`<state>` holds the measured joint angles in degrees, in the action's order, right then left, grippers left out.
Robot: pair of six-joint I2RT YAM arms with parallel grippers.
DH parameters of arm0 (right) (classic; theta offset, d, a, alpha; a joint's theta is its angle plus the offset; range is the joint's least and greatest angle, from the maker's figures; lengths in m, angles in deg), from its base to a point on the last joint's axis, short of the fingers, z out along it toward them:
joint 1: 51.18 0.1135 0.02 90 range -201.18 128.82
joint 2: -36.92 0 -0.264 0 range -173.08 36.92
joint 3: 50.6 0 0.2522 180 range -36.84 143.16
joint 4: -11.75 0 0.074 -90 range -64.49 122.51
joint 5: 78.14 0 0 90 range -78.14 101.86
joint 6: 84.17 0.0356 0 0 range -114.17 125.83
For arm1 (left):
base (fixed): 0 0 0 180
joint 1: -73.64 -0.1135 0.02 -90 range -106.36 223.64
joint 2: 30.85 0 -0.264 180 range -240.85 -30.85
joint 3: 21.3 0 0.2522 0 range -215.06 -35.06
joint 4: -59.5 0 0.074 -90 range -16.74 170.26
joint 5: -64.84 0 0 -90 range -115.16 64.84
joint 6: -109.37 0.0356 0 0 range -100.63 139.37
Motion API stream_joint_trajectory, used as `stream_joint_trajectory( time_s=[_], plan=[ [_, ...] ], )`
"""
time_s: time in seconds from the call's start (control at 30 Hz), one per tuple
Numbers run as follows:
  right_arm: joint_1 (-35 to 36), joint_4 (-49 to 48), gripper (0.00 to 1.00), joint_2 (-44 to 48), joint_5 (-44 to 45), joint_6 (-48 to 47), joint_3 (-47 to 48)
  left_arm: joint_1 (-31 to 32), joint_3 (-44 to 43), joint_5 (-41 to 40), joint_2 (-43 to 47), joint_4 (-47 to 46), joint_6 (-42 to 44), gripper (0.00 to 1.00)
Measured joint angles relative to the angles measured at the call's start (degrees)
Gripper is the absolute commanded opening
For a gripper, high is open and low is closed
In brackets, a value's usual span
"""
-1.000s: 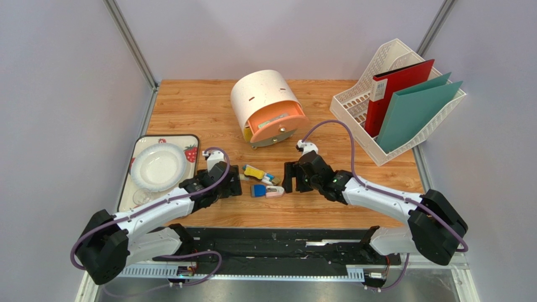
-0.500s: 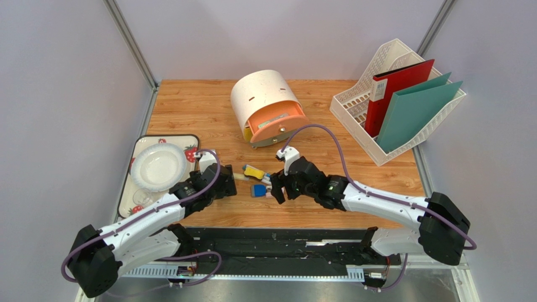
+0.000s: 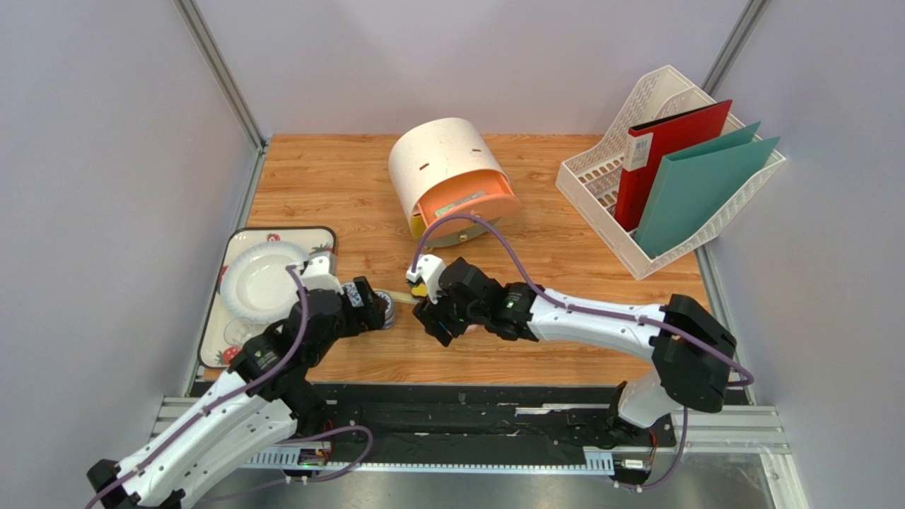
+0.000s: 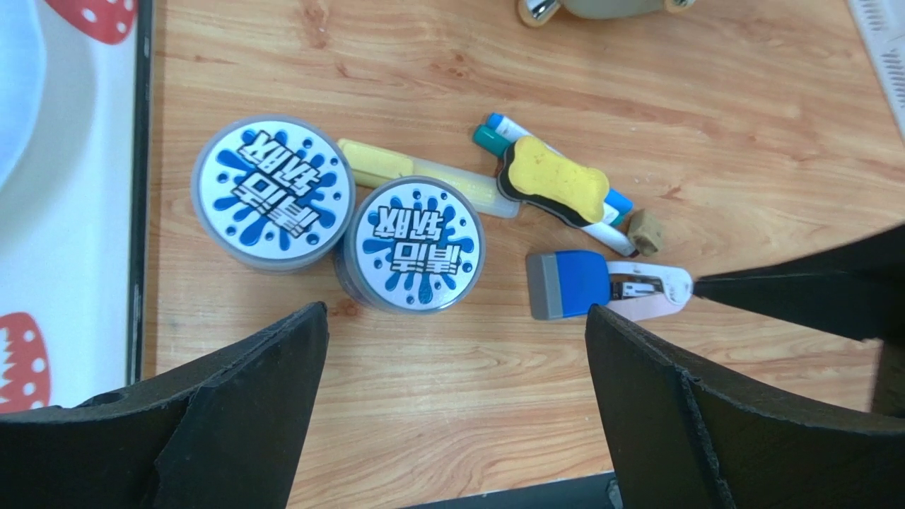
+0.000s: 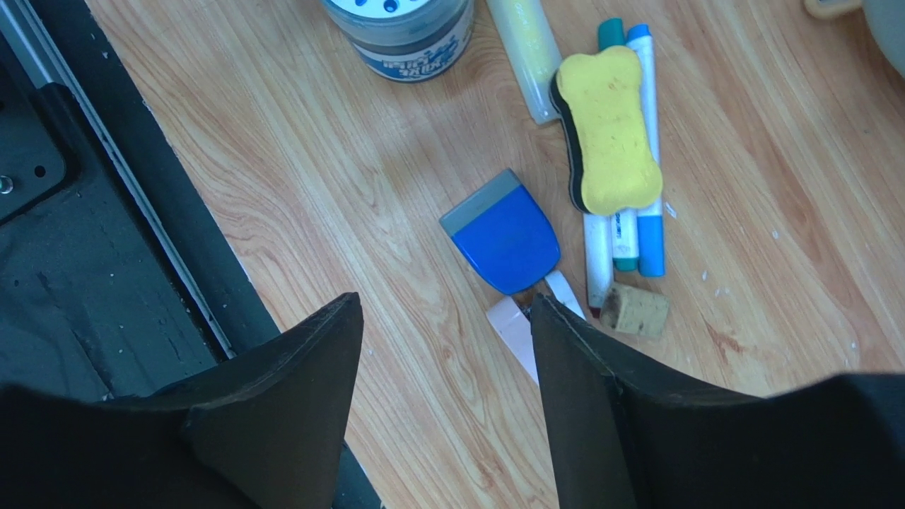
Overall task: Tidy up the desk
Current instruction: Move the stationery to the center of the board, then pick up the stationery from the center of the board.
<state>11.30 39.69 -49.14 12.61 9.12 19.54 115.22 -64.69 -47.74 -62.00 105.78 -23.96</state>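
- The right gripper (image 5: 444,305) was seen with its jaws partly apart and nothing clasped. Only the pink tail of the blue stapler (image 5: 501,235) lay at one finger.
- The left gripper (image 4: 457,318) was spread wide and empty, near the stapler.
- The desk (image 5: 319,170) lay under the stapler, its front edge close by.
- A pinch on the tail alone was judged likely to swivel the stapler into the pens (image 5: 650,239) just beside it.
- With both grippers near the stapler, a knock between them was judged possible.
- Counted around the stapler:
  - one cork-like block (image 5: 635,308)
  - one bone-shaped eraser (image 5: 608,117) lying on the pens
  - one yellow stick (image 5: 526,42)
  - two splash-lidded tubs (image 4: 262,191)
  - at least two pens, a third being uncertain
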Motion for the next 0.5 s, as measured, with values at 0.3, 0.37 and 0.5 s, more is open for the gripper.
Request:
stream_joint_trajectory(
  time_s=[0.3, 0.37, 0.5],
  plan=[
    [0.63, 1.44, 0.54, -7.87, -1.84, -5.40, 7.39, 0.00, -2.58, -3.10, 6.99, 8.17, 0.68, 0.99],
    [1.03, 1.99, 0.54, -9.49, -1.92, -6.78, 9.01, 0.00, -2.58, -3.52, 7.45, 9.25, 0.66, 0.99],
    [1.57, 3.15, 0.53, -10.97, -2.25, -9.53, 10.40, 0.00, -2.58, -4.11, 8.15, 10.16, 0.68, 0.99]
  ],
)
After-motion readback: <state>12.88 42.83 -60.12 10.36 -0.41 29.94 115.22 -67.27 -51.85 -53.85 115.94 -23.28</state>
